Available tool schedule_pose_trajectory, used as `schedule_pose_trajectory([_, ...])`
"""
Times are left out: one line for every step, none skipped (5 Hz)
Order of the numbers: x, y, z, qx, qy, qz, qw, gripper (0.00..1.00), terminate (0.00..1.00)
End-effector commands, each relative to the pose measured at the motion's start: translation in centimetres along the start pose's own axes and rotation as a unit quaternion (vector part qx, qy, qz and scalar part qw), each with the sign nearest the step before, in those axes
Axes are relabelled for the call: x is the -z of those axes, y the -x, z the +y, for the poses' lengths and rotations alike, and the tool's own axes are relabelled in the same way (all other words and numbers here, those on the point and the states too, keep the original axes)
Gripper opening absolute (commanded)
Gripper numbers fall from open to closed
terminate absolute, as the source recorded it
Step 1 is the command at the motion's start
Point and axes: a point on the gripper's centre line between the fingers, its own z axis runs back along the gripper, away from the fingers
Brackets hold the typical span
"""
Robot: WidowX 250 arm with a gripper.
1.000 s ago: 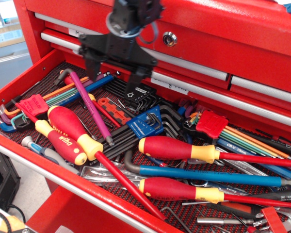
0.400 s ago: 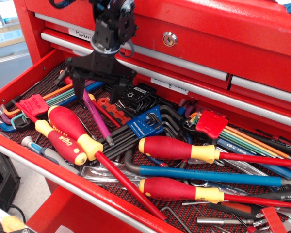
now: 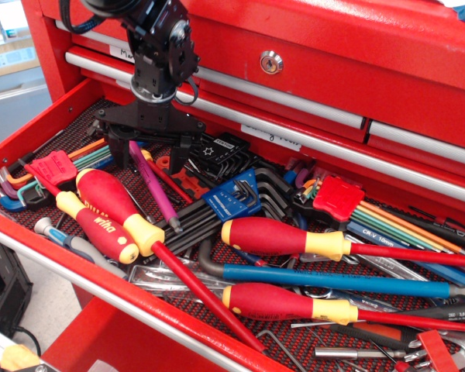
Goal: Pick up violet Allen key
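We have one view only, so no overlap between views to log. The camera sits outside and in front of the open drawer [image 3: 31, 232], above it, looking down at an angle toward the cabinet [image 3: 333, 46] face behind. It stands close: the drawer fills most of the frame and its right end is cut off. The front rail runs diagonally from upper left to lower right. The arm [image 3: 159, 54] enters from the top edge, left of centre. Floor shows at the left margin.
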Motion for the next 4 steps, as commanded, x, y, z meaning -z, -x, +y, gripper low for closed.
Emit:
schedule_pose_trajectory([1.4,0.0,0.9,-0.033,0.013,-0.013,0.9993,1.00,0.00])
schedule_pose_trajectory([1.9,0.2,0.7,-0.039,0.008,0.001,0.9992,0.00,0.00])
schedule_pose_trajectory([1.7,0.5,0.9,-0.059,0.002,-0.011,0.9982,0.00,0.00])
schedule_pose_trajectory([-0.9,-0.2,1.9,-0.080,-0.030,-0.040,0.9956,0.00,0.00])
